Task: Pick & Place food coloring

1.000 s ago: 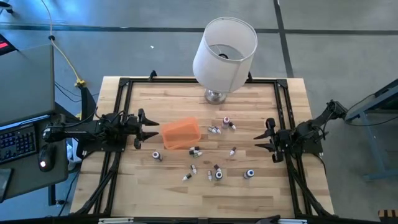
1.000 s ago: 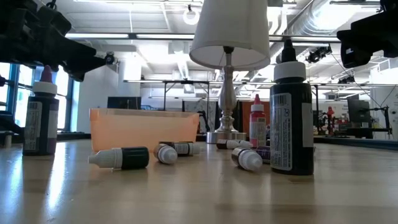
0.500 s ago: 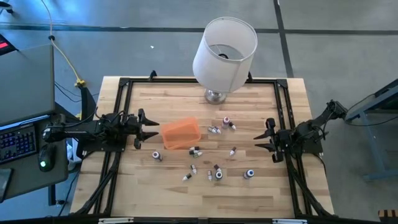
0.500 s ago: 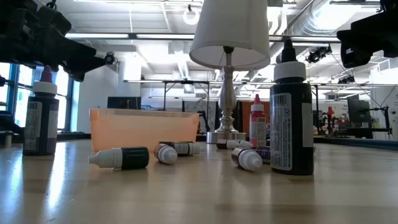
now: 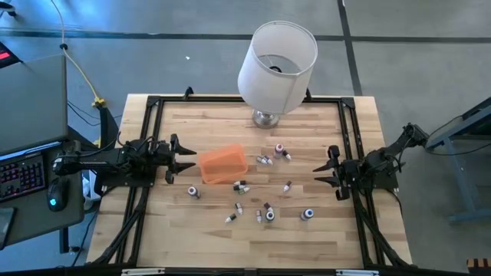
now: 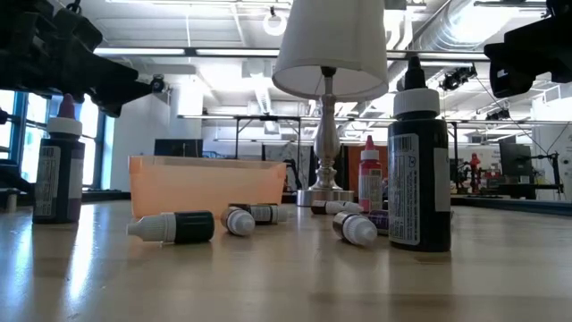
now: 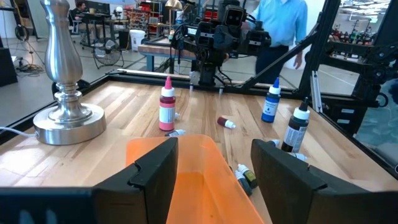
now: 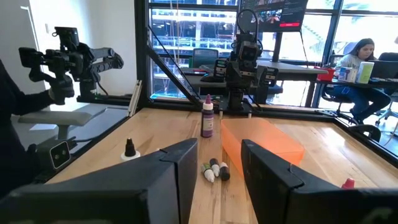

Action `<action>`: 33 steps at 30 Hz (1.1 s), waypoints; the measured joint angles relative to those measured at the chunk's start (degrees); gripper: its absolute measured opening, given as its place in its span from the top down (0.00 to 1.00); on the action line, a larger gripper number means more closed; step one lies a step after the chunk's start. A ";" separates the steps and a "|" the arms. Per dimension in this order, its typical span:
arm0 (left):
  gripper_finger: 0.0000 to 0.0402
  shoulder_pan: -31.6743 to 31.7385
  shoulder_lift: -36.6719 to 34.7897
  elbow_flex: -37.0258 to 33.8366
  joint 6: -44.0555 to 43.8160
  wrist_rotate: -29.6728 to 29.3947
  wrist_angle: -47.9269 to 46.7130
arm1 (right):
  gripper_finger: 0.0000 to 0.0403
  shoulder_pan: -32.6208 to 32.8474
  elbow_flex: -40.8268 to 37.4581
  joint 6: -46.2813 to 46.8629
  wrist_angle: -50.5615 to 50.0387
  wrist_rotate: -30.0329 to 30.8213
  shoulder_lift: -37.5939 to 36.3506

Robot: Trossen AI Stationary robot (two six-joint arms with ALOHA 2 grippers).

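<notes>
Left end effector (image 5: 186,161) at worktop (image 5: 192,238) left side, fingers half open, empty, facing orange tray (image 5: 223,165) just beside it. Right end effector (image 5: 324,172) at right side, fingers apart, empty. Food coloring bottles (image 5: 268,211) scattered mid-worktop between the two end effectors, right of and in front of tray; some upright, some lying. Lamp (image 5: 276,63) at far edge. Person (image 7: 280,25) beyond worktop in left wrist view.
</notes>
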 joint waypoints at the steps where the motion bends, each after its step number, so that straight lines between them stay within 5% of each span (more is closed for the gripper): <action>1: 0.50 0.00 0.00 0.00 -0.01 0.00 0.00 | 0.71 -0.01 0.01 -0.40 0.03 0.00 -0.02; 19: 0.50 0.01 -0.01 0.79 -0.02 -4.26 0.52 | 0.71 -0.01 0.00 -14.35 10.44 0.02 0.00; 25: 0.50 0.01 -0.02 0.89 0.00 -5.11 0.58 | 0.71 0.00 0.00 -25.87 17.68 -0.23 0.00; 33: 0.50 0.01 -0.01 1.05 0.00 -5.81 0.35 | 0.71 0.00 0.00 -31.74 20.61 -9.50 -0.02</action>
